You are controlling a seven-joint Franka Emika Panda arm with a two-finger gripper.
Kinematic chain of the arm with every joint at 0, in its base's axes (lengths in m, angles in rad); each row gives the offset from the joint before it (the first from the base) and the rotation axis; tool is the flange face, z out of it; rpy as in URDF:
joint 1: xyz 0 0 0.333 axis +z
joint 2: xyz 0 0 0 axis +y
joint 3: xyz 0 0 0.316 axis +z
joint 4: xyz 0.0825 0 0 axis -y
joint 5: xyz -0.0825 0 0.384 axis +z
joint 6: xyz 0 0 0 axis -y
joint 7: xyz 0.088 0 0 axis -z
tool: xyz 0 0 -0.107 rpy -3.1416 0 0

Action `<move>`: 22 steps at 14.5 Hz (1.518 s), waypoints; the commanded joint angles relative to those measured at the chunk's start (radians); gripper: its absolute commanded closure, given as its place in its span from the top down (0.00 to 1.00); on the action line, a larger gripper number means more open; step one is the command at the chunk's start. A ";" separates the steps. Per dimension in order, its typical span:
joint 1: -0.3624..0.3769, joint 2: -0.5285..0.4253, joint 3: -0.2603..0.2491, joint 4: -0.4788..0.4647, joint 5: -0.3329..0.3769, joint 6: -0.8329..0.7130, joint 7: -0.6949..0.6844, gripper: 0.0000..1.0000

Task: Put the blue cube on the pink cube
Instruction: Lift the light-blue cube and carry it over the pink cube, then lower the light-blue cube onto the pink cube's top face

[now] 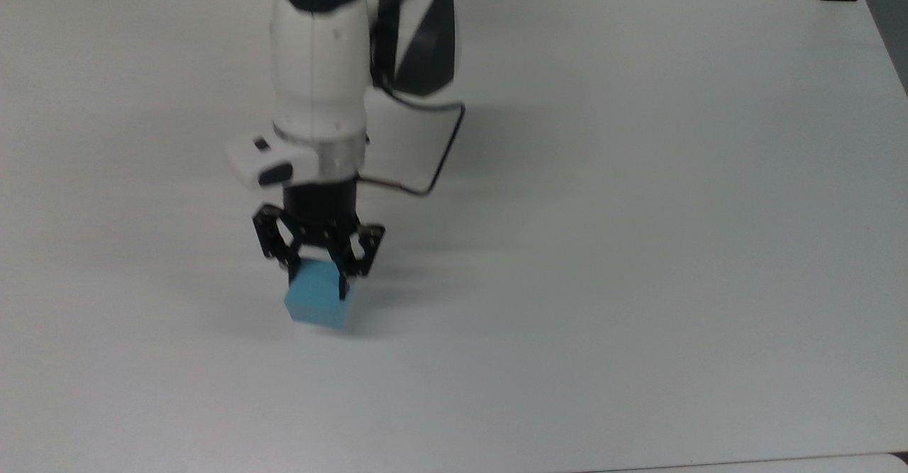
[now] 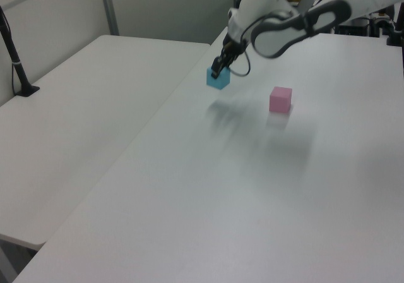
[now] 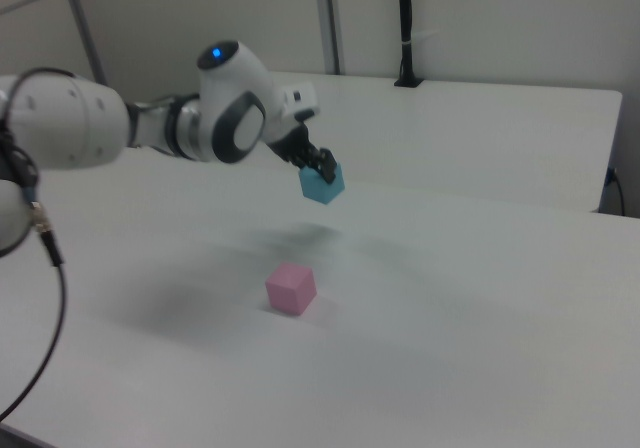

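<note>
We note the hand [image 1: 317,274] clenched on the blue cube [image 1: 318,303], fingers pinching its upper part from two opposite sides. The cube hangs clear of the tabletop [image 1: 638,246]: in the right view the blue cube [image 3: 322,182] sits in the air with its shadow on the surface below, and in the left view the blue cube [image 2: 218,78] is well above the smear of shadow under it. It rides slightly tilted in the grip, one corner low.

Pink cube [image 3: 291,288] rests flat on the tabletop, alone, nothing touching it. In the left view the pink cube [image 2: 280,99] lies toward the left view's right and lower than the hand [image 2: 219,70]. In the right view it lies below the held cube and a little toward the right view's left. Well apart, both sideways and in height.

Our judgement: the carry turns on that sideways offset. The hand needs to travel across until the blue cube is straight above the pink one, then descend. The tilt may want levelling before release, or the faces could meet unevenly and the blue cube slide off.

Count: one blue cube, one pink cube, one arm, one hand.
</note>
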State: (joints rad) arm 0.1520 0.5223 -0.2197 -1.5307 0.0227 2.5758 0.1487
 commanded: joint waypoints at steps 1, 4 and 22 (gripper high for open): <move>0.006 -0.295 -0.003 -0.259 0.025 -0.101 -0.133 0.18; -0.003 -0.414 -0.003 -0.379 0.025 -0.141 -0.176 0.19; -0.055 -0.387 -0.010 -0.539 0.022 -0.132 -0.313 1.00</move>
State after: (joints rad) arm 0.0997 0.1274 -0.2222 -2.0585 0.0228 2.4281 -0.1328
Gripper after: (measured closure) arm 0.313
